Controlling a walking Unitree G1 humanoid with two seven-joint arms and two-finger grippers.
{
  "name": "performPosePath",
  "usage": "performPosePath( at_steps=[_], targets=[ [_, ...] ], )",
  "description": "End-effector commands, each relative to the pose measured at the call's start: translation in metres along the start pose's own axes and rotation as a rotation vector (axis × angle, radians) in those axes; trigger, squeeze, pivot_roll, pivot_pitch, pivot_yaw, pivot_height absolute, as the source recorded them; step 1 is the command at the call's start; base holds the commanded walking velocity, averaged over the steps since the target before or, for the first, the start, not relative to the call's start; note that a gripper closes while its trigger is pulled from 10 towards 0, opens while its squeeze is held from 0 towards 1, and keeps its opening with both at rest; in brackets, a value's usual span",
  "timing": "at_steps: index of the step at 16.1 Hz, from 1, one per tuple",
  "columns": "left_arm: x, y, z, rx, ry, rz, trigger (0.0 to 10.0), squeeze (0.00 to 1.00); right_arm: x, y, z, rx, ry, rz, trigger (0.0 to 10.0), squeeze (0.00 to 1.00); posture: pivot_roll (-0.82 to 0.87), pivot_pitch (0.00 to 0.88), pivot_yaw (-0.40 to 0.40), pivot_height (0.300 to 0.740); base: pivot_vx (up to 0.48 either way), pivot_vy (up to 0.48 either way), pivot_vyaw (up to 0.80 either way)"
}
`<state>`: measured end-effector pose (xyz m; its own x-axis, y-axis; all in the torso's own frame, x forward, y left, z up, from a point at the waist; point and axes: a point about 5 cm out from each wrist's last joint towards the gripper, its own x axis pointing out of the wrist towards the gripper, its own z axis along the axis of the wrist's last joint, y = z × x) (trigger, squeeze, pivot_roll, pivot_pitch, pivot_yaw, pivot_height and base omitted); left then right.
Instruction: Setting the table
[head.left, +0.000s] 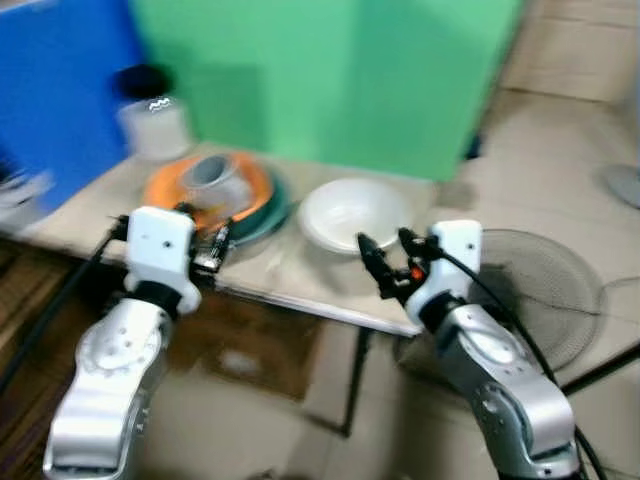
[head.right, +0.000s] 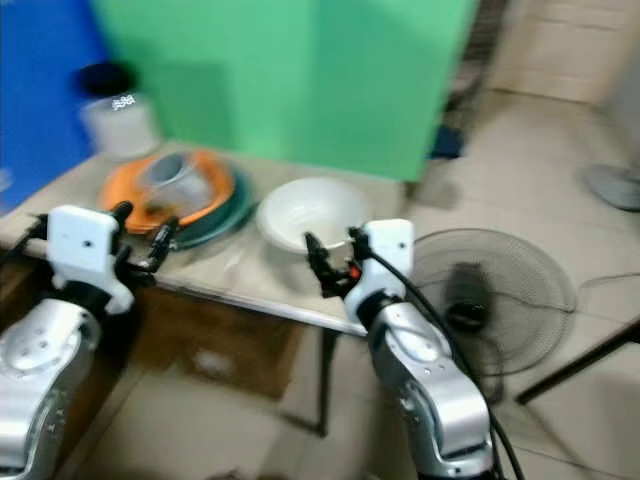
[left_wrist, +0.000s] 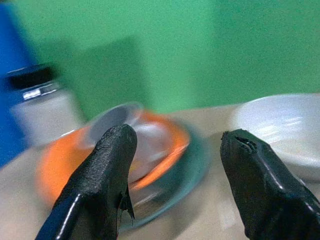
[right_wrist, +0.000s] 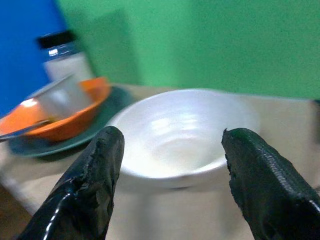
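A beige bench (head.left: 300, 285) stands before green and blue panels, its dishes bunched toward the middle and back. A white bowl (head.left: 348, 212) sits toward the right. To its left an orange bowl (head.left: 168, 184) rests on a dark green plate (head.left: 268, 216) and holds a grey cup (head.left: 212, 176), though blur makes this uncertain. Behind stands a black-lidded jar (head.left: 152, 115). The right claw (head.left: 383, 258), released, faces the white bowl; the left claw (head.right: 140, 232), also released, faces the stack.

Green wall (head.left: 330, 80), tiled floor (head.left: 560, 160), floor fan (head.right: 495, 290).
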<state>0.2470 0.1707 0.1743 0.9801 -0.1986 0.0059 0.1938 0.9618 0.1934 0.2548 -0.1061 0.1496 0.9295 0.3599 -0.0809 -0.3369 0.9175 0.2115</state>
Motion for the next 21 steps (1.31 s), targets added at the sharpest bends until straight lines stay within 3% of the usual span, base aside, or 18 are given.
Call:
performPosePath(
  at_steps=[1, 5, 6, 9, 13, 14, 15, 20, 21],
  targets=[
    [-0.001, -0.004, 0.001, -0.001, -0.005, -0.026, 10.0, 0.00, -0.001, -0.005, 0.002, -0.005, -0.011, -0.026, 10.0, 0.00, 0.23, 0.000, 0.025, 0.727, 0.277, 0.000, 0.00],
    [-0.003, -0.011, 0.004, -0.015, -0.020, -0.113, 10.0, 0.00, -0.001, -0.016, 0.010, 0.024, -0.043, -0.095, 10.0, 0.00, 0.22, 0.000, 0.032, 0.727, 0.139, 0.000, 0.00],
    [-0.004, -0.015, 0.005, -0.015, -0.020, -0.165, 10.0, 0.00, 0.000, -0.019, 0.014, 0.056, -0.051, -0.100, 10.0, 1.00, 0.22, 0.000, 0.032, 0.727, 0.000, 0.000, 0.00],
    [-0.007, -0.027, 0.009, -0.001, -0.037, -0.334, 10.0, 0.00, 0.012, -0.033, 0.019, 0.081, -0.011, -0.147, 10.0, 1.00, 0.21, 0.000, 0.042, 0.727, 0.000, 0.000, 0.00],
    [-0.012, -0.040, 0.004, 0.000, 0.012, -0.532, 10.0, 0.00, 0.036, -0.064, 0.007, 0.206, 0.207, -0.362, 10.0, 1.00, 0.21, 0.000, 0.047, 0.727, 0.000, 0.000, 0.00],
    [-0.013, -0.041, 0.004, -0.001, 0.014, -0.547, 10.0, 0.00, 0.039, -0.065, 0.008, 0.230, 0.231, -0.355, 10.0, 1.00, 0.21, 0.000, 0.047, 0.727, 0.000, 0.000, 0.00],
    [-0.014, -0.041, 0.003, -0.006, 0.018, -0.568, 10.0, 0.00, 0.048, -0.062, 0.008, 0.293, 0.307, -0.307, 10.0, 0.00, 0.20, 0.000, 0.044, 0.727, 0.000, 0.000, 0.00],
    [-0.016, -0.043, 0.001, -0.011, 0.026, -0.588, 10.0, 0.00, 0.061, -0.051, 0.003, 0.504, 0.400, -0.229, 10.0, 0.00, 0.21, 0.000, 0.035, 0.727, 0.000, 0.000, 0.00],
    [-0.017, -0.043, 0.001, -0.011, 0.027, -0.590, 10.0, 0.00, 0.063, -0.050, 0.003, 0.511, 0.416, -0.222, 5.4, 0.00, 0.21, 0.000, 0.033, 0.727, 0.000, 0.000, 0.00]
  ],
)
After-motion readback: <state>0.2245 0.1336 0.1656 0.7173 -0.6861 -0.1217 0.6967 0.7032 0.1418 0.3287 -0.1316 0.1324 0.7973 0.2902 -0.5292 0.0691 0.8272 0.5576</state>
